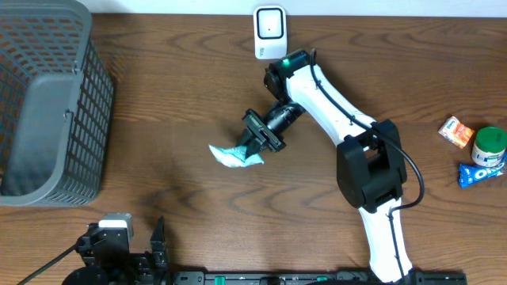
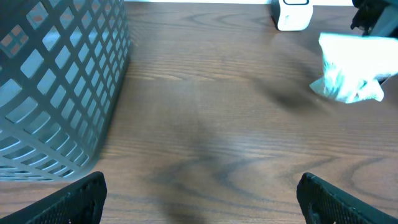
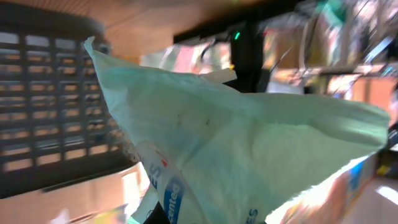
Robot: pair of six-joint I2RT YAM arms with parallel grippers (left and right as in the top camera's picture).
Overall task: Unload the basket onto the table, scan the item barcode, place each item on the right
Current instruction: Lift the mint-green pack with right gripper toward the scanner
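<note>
The item is a pale green and white soft packet (image 1: 235,157) with blue print, held just above the middle of the table. My right gripper (image 1: 257,142) is shut on its right end. The packet (image 3: 249,143) fills the right wrist view and hides the fingers there. It also shows at the top right of the left wrist view, as the packet (image 2: 351,68). A white scanner (image 1: 270,32) stands at the table's far edge, behind the right arm, and is seen again as the scanner (image 2: 292,14). My left gripper (image 1: 127,247) rests at the front left, open and holding nothing, its fingertips (image 2: 84,199) wide apart.
A grey mesh basket (image 1: 47,111) fills the left side of the table. At the far right lie an orange box (image 1: 457,131), a green-lidded jar (image 1: 489,146) and a blue biscuit packet (image 1: 482,173).
</note>
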